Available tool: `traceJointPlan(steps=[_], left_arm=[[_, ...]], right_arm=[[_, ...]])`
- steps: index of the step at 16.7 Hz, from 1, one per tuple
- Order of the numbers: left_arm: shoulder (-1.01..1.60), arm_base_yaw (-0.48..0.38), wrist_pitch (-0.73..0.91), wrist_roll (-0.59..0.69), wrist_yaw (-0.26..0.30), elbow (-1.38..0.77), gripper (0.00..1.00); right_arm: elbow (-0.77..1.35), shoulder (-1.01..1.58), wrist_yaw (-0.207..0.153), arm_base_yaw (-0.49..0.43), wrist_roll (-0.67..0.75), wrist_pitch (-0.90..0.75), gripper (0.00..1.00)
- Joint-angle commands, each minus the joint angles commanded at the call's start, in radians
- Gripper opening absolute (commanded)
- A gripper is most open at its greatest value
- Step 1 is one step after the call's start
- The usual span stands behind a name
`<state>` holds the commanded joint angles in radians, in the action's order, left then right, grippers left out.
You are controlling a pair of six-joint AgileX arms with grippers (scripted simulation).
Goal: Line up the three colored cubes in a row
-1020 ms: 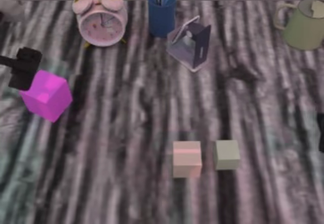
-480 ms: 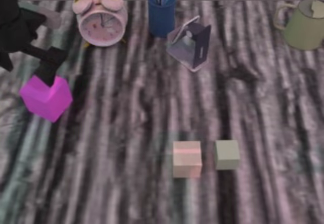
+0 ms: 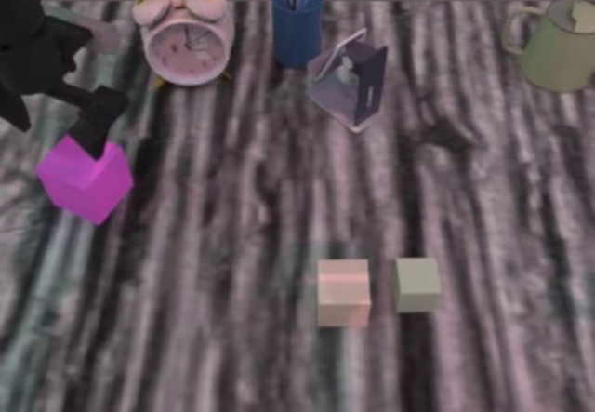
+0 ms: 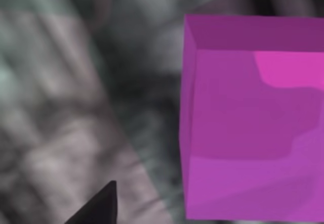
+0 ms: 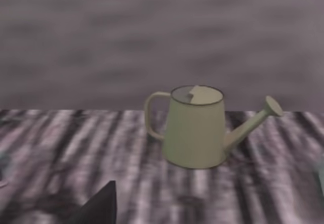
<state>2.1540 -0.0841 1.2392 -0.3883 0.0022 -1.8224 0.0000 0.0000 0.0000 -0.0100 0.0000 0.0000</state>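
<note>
Striped grey cloth point(image 3: 232, 245), three cubes on it, my left arm over the far-left one.
Magenta cube point(image 3: 85, 179), biggest, sits near the left edge, turned askew; my left gripper point(image 3: 93, 126) hangs at its back corner, and whether it is wide or narrow I cannot tell. Pink cube point(image 3: 344, 292), middle-sized, lies well right of it toward the front, with the small sage-green cube point(image 3: 416, 285) just beside it, a slim gap between. My right arm is out of the top view.
</note>
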Motion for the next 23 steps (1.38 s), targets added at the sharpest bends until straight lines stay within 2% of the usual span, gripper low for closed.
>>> traceJointPlan(steps=[3,9,14,23], left_arm=[[0.010,-0.003,-0.040,-0.003,0.001,0.033,1.00],[0.078,-0.004,-0.280,-0.003,0.001,0.196,1.00],[0.089,-0.004,-0.310,-0.004,0.001,0.221,1.00],[0.089,-0.004,-0.310,-0.004,0.001,0.221,0.32]], right_arm=[[0.000,0.000,0.000,0.000,0.000,0.000,1.00],[0.000,0.000,0.000,0.000,0.000,0.000,1.00],[0.000,0.000,0.000,0.000,0.000,0.000,1.00],[0.000,0.000,0.000,0.000,0.000,0.000,1.00]])
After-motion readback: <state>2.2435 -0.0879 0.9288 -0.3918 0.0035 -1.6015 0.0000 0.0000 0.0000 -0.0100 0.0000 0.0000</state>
